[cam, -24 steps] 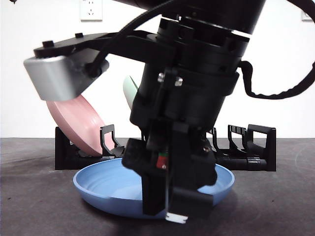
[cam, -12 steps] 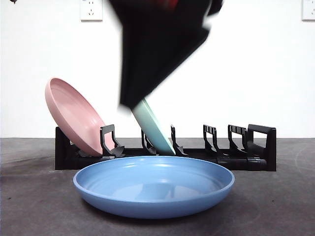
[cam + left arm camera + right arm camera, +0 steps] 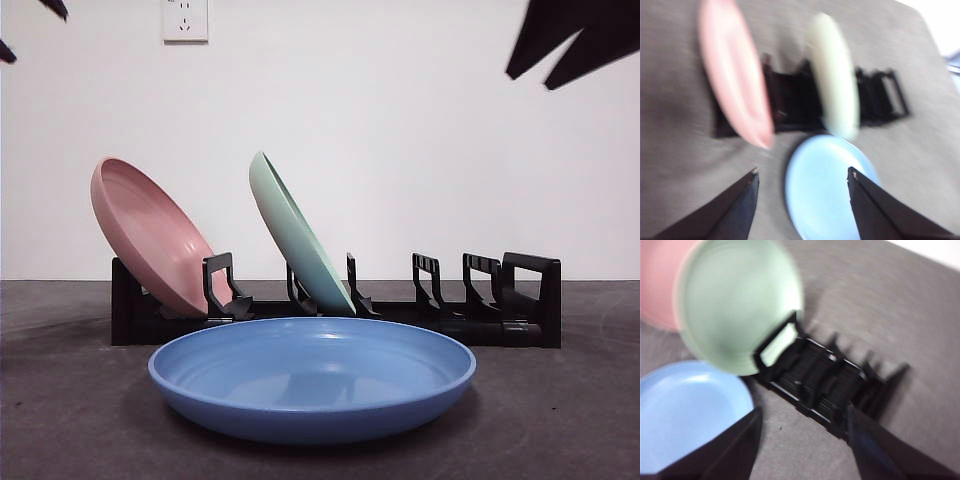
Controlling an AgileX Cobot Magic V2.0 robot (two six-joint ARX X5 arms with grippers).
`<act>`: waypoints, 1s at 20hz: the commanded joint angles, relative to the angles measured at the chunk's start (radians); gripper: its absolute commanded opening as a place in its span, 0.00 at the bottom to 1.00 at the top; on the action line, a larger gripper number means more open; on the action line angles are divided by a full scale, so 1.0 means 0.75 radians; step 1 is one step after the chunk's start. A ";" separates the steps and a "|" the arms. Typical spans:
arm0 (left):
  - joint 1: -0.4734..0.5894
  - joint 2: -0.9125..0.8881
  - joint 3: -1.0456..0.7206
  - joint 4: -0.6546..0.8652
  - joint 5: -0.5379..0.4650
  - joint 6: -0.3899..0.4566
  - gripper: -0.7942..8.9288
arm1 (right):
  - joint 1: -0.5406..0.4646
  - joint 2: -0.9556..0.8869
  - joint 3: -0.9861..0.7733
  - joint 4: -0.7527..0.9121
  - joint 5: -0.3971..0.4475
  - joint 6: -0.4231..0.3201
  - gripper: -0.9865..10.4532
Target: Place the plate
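A blue plate (image 3: 312, 378) lies flat on the dark table in front of a black rack (image 3: 500, 310). A pink plate (image 3: 150, 235) leans in the rack's left slot and a green plate (image 3: 295, 235) stands in the slot beside it. All three plates show in the left wrist view: blue (image 3: 825, 187), pink (image 3: 735, 75), green (image 3: 832, 82). They also show in the right wrist view: blue (image 3: 690, 412), green (image 3: 737, 302). My left gripper (image 3: 802, 175) is open and empty, high above the table. My right gripper (image 3: 804, 412) is open and empty, also raised.
The rack (image 3: 827, 382) has several free slots to the right of the green plate. A white wall with a socket (image 3: 185, 18) stands behind. Black arm tips show at the top right (image 3: 575, 40) and top left corners of the front view.
The arm that filled the front view over the blue plate has risen and pulled away to the top corner. The plates have not moved.
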 commanded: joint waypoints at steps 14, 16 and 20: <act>-0.281 0.852 0.821 -0.242 -0.735 0.103 0.37 | -0.018 0.004 0.023 0.006 0.017 0.028 0.32; -0.297 0.900 0.821 -0.241 -0.818 0.110 0.37 | -0.018 0.004 0.023 0.006 0.017 0.028 0.32; -0.298 0.974 0.821 -0.243 -0.862 0.111 0.37 | -0.018 0.004 0.023 0.005 0.016 0.028 0.32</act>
